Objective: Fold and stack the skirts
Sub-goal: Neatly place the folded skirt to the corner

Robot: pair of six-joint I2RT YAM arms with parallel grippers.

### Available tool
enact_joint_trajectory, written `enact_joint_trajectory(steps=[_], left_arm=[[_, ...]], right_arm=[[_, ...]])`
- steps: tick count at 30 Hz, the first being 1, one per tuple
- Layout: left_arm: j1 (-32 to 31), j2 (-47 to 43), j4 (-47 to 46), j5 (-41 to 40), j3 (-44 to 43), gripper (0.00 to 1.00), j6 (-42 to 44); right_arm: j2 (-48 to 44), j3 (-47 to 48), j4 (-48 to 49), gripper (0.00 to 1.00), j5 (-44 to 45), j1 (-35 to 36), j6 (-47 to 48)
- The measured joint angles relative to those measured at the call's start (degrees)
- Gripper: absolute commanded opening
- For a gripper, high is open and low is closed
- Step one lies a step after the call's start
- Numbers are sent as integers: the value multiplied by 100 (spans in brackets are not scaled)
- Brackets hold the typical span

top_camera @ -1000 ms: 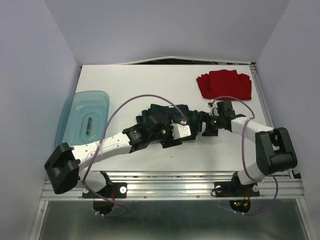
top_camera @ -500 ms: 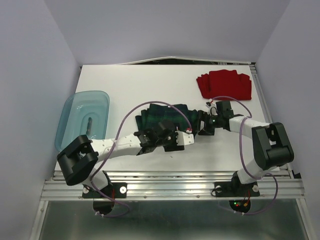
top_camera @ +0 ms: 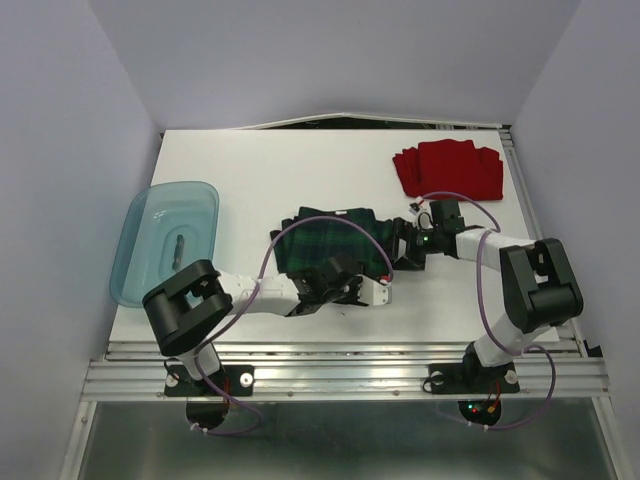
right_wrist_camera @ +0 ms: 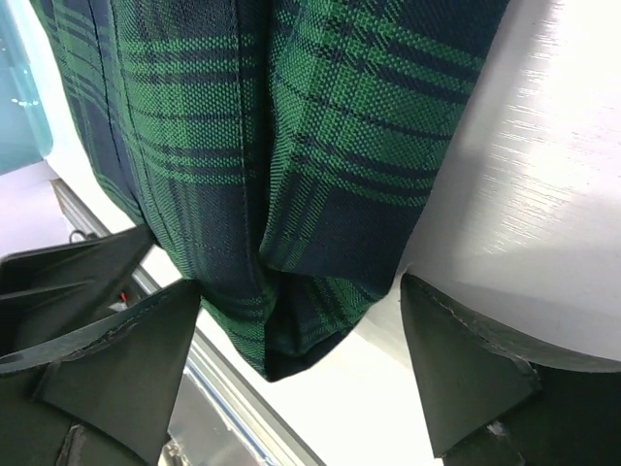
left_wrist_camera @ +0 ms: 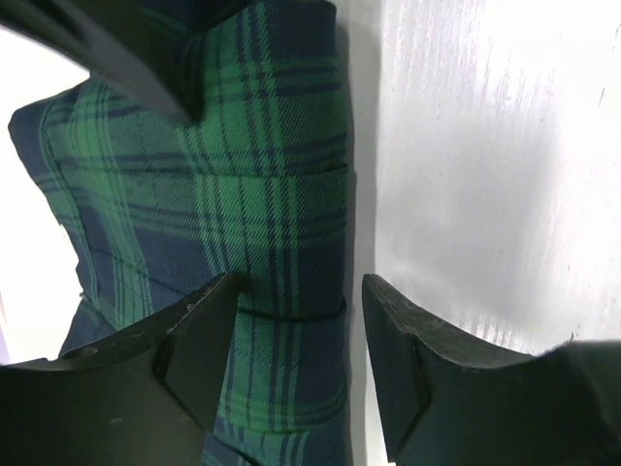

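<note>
Straddling plaid skirt [top_camera: 330,240] | left claw [left_wrist_camera: 301,291] spread | right claw [right_wrist_camera: 301,291] spread wide

The plaid skirt [top_camera: 330,238] lies on the table [top_camera: 260,170] with its near edge between the fingers of the left gripper [left_wrist_camera: 301,286]. In the left wrist view the cloth runs ahead of them and past the finger on the left, with bare table past the other. The skirt's right end lies between the fingers of the right gripper [right_wrist_camera: 301,291]. The plain skirt [top_camera: 448,168] lies farther back than those fingers, near the far right corner and well apart from the plaid one, and the tub [top_camera: 165,240] sits well to the left of the left gripper's fingers, at the table's left edge.
</note>
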State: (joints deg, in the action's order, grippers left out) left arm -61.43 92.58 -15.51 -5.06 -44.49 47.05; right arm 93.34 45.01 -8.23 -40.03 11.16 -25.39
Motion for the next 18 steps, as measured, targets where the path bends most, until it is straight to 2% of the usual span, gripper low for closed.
enact_joint_trajectory(steps=[3,5,9,12,13,18], left_arm=[[-39,201,-111,-50,-2,46,61],[-46,376,-151,-109,-33,26,90],[-33,468,-105,-79,-164,10,35],[42,518,0,103,-361,6,-144],[72,527,28,190,-400,0,-205],[492,533,361,903,-710,0,-575]], right_arm=[[24,26,0,96,-50,0,-35],[24,28,13,100,-74,0,-52],[20,26,28,100,-85,0,-116],[4,26,28,100,-50,0,-133],[2,26,28,100,-42,0,-133],[-42,9,31,100,44,0,-144]])
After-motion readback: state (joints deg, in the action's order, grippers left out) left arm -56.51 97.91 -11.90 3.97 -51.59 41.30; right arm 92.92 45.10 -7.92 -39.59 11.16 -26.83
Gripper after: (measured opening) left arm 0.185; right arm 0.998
